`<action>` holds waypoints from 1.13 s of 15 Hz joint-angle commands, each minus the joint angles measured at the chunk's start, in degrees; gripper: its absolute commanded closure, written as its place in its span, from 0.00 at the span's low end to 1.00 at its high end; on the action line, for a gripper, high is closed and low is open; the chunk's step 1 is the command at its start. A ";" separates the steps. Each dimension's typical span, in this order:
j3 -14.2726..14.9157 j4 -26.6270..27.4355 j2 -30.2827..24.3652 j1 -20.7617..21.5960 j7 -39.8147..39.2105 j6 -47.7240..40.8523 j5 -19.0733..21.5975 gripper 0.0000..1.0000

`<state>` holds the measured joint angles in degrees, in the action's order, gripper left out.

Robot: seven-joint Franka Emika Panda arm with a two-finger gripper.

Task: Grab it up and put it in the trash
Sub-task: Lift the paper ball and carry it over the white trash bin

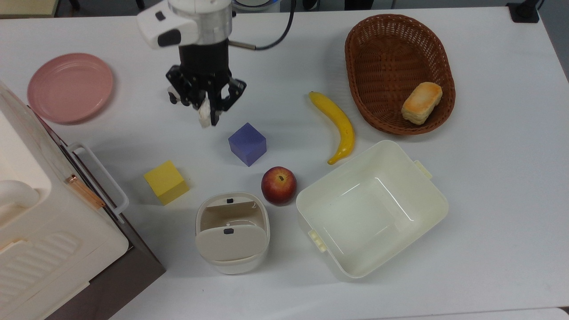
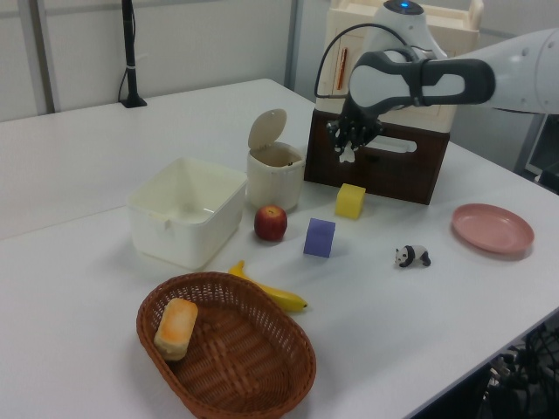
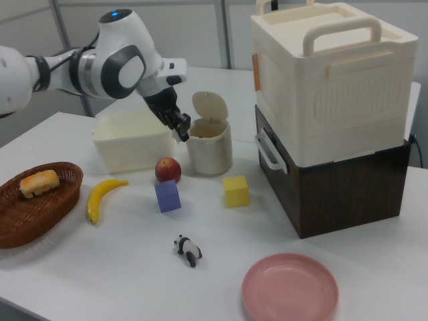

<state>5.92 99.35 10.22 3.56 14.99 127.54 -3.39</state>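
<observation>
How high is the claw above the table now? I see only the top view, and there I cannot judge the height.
Observer: In the left view the claw hangs well above the table, with the paper ball pinched in it.
Operator: Is the lid of the trash bin open?
Observer: Yes. In the right view the lid stands upright over the trash bin.
Operator: And the panda?
Observer: The panda stands on the table, apart from the claw.

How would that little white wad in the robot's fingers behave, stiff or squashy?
Probably squashy: the paper wad looks crumpled and hangs pinched between the fingers. Likely very light, since that small pinch holds it up. Once let go over the trash bin, it might drift or bounce rather than drop straight.
</observation>
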 commanded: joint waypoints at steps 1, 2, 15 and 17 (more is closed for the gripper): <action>0.23 -8.45 7.61 0.49 0.83 0.95 0.76 0.81; 0.15 -9.95 8.93 0.40 0.74 1.04 0.76 0.81; -9.17 -15.32 18.60 -6.02 -3.48 21.86 -0.30 0.79; -9.26 -15.32 19.39 -6.10 -4.44 22.31 -0.65 0.79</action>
<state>-2.15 86.02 27.44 -1.70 12.74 148.37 -3.52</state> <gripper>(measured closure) 0.784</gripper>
